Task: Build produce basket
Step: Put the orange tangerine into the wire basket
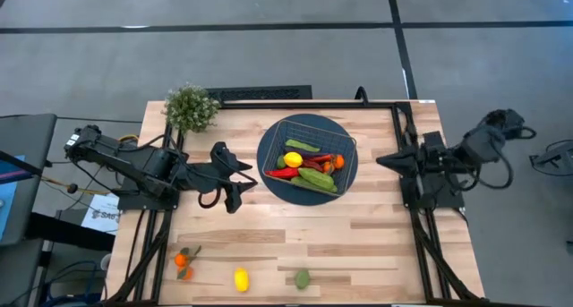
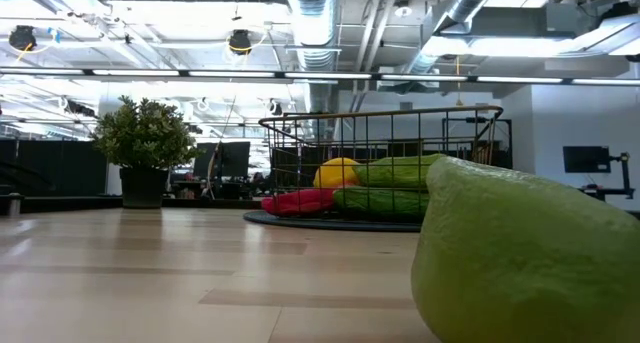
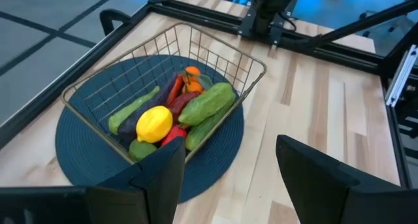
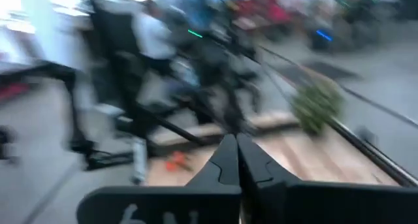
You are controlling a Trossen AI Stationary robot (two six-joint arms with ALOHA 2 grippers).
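The wire basket (image 1: 342, 142) stands on a round dark blue mat (image 1: 269, 183) at the table's far middle. In it lie a lemon (image 3: 154, 123), cucumbers (image 3: 208, 104), a red pepper (image 1: 282, 173), an eggplant and a small orange (image 3: 191, 72). Loose produce rests on the wood along the near edge: small oranges (image 1: 183, 261), a lemon (image 1: 241, 279) and a lime (image 1: 303, 278), which also fills the low view's foreground (image 2: 530, 253). My left gripper (image 1: 242, 183) hovers open just left of the mat, empty (image 3: 230, 145). My right gripper (image 1: 383, 159) is shut and empty, drawn back at the table's right edge (image 4: 236, 160).
A bushy green potted plant (image 1: 191, 107) stands at the far left corner. Dark frame rails (image 1: 401, 128) run along the table's far and side edges. Bare wood lies between the mat and the loose produce.
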